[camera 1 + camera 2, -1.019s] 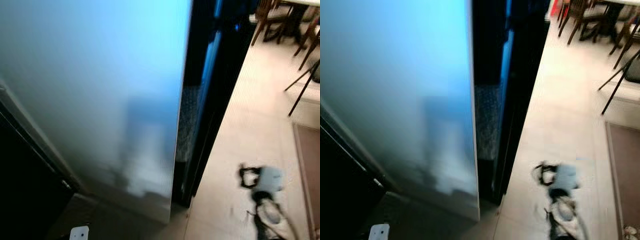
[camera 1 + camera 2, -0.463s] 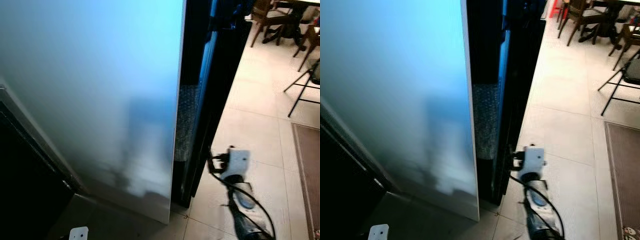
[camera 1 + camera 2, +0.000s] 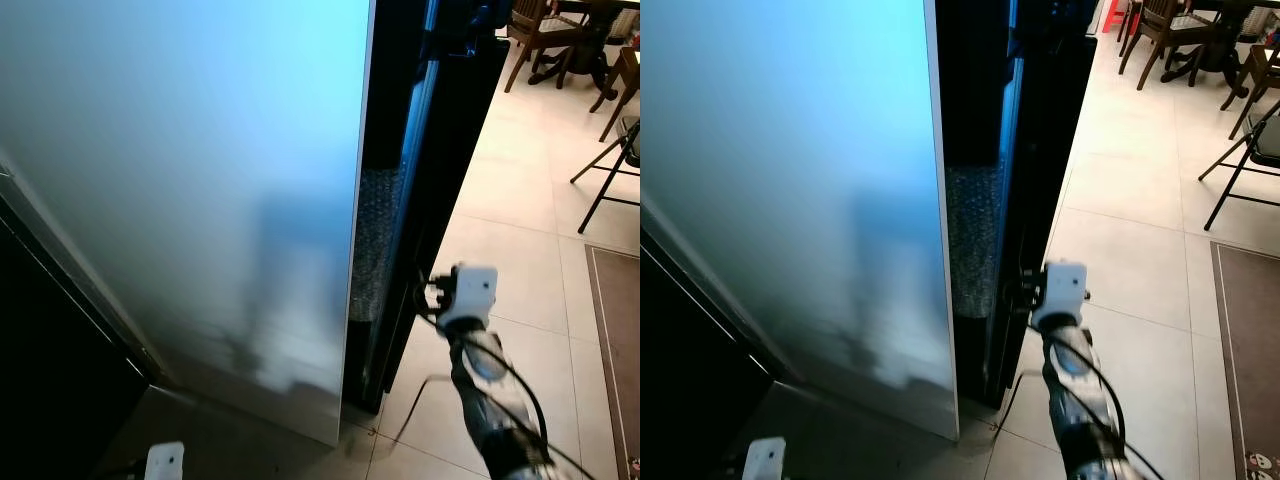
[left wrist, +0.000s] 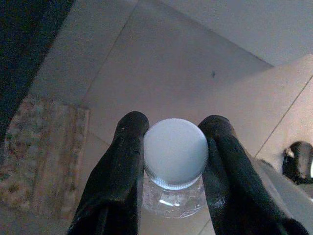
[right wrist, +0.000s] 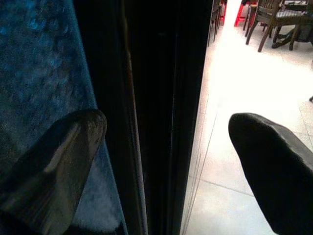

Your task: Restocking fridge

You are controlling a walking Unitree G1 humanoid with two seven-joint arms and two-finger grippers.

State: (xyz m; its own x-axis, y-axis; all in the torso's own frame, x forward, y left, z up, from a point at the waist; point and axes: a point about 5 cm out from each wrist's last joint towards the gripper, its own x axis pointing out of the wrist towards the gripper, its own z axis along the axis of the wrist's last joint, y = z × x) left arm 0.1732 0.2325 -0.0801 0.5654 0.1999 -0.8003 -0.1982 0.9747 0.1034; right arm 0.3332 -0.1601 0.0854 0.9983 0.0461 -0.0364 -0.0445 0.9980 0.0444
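The fridge's pale blue-grey door (image 3: 200, 180) stands wide before me, with a black door edge (image 3: 450, 150) and a dark gap beside it. My right gripper (image 3: 425, 297) is stretched out to that black edge at low height. In the right wrist view its open fingers (image 5: 58, 156) straddle the dark edge (image 5: 156, 98), touching nothing that I can make out. My left gripper (image 4: 174, 126) hangs low over the tiled floor, shut on the neck of a clear bottle (image 4: 173, 200) with a white cap (image 4: 174, 152).
Wooden dining chairs (image 3: 540, 40) and a table stand at the far right. A black folding chair leg (image 3: 605, 175) and a brown rug (image 3: 615, 340) lie to the right on the pale tiled floor (image 3: 510, 220). A dark cabinet (image 3: 50, 380) is at my lower left.
My right arm has swung up and left from the floor area to the fridge's black edge. The view has shifted slightly. The left gripper's white housing has crept further into view at the bottom.
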